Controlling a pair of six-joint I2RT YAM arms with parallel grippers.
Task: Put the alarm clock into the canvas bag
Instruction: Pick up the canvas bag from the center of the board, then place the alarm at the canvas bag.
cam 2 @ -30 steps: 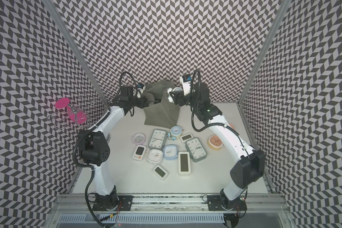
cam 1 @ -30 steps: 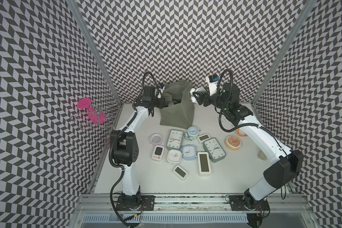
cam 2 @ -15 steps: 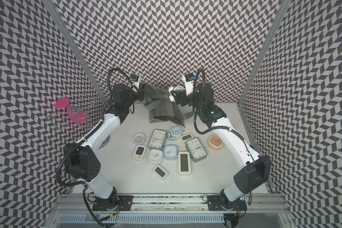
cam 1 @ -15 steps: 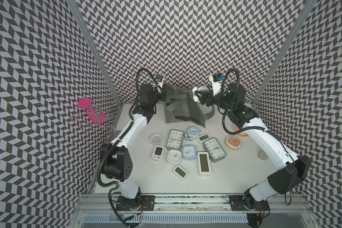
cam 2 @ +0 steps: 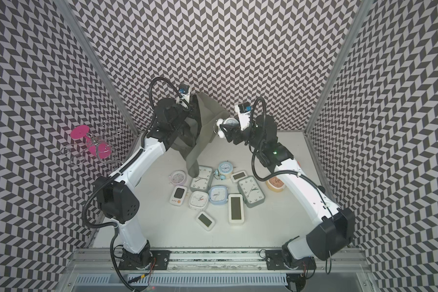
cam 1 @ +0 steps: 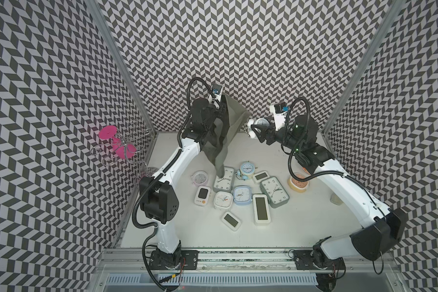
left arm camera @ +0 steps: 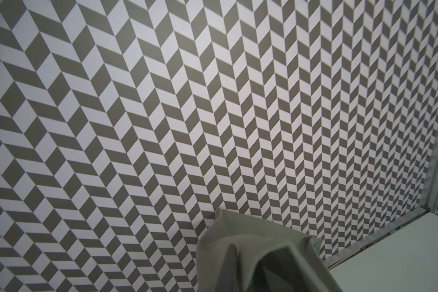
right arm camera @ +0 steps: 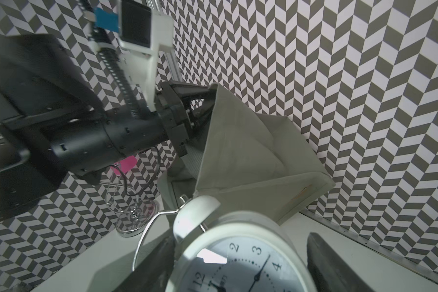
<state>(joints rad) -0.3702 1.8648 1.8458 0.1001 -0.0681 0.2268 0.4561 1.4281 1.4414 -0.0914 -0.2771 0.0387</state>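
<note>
My left tool is clamped on the upper edge of the canvas bag, holding it aloft near the back edge of the counter. The cloth hangs folded, its lowest tip over the spare clocks at mid-counter. My right tool grips the white twin-bell alarm clock in the air just beside the bag. A folded side, not an open mouth, faces the clock. I judge I should turn the opening toward it, carry the clock past the rim, then release.

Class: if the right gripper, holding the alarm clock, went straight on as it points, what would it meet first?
Probably the canvas bag, hanging just ahead; the alarm clock would touch it first. Depth unclear.
</note>
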